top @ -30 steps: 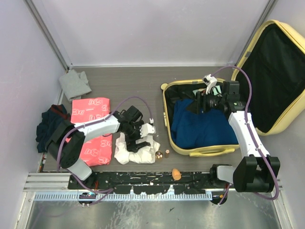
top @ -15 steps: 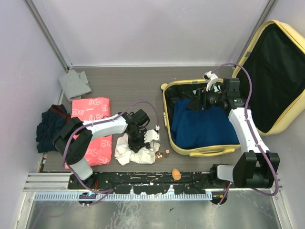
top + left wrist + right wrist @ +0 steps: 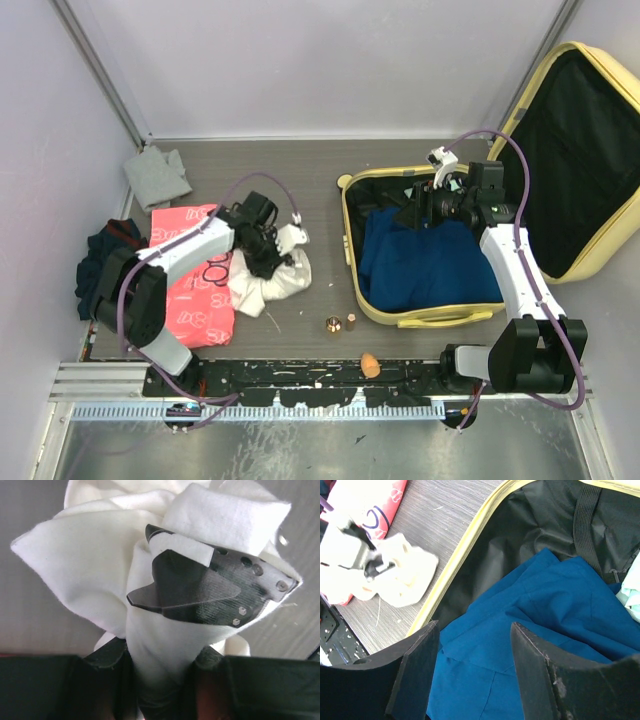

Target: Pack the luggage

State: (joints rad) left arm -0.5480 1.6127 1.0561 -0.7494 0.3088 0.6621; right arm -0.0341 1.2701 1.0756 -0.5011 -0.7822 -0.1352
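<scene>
The luggage (image 3: 352, 262), a pale yellow hard-shell suitcase, lies open at the right with its black-lined lid (image 3: 590, 150) raised. A blue garment (image 3: 425, 262) lies in its base. My right gripper (image 3: 420, 213) hovers open over the back left of the base, and in the right wrist view the right gripper (image 3: 475, 650) has only blue garment (image 3: 545, 610) below its spread fingers. My left gripper (image 3: 262, 256) is shut on a crumpled white cloth (image 3: 278, 282) left of the luggage. In the left wrist view the white cloth (image 3: 100, 565) bunches up between the left gripper (image 3: 160, 665) fingers.
A folded pink garment (image 3: 190, 290) lies left of the white cloth, with a dark clothes pile (image 3: 105, 265) at the table's left edge and a grey cloth (image 3: 157, 175) behind. Two small copper-coloured pieces (image 3: 340, 323) and an orange bit (image 3: 369, 363) sit near the front.
My left gripper, open over the white cloth a second ago, has shut on it and pulled it left and away from the front edge. The right gripper has barely shifted.
</scene>
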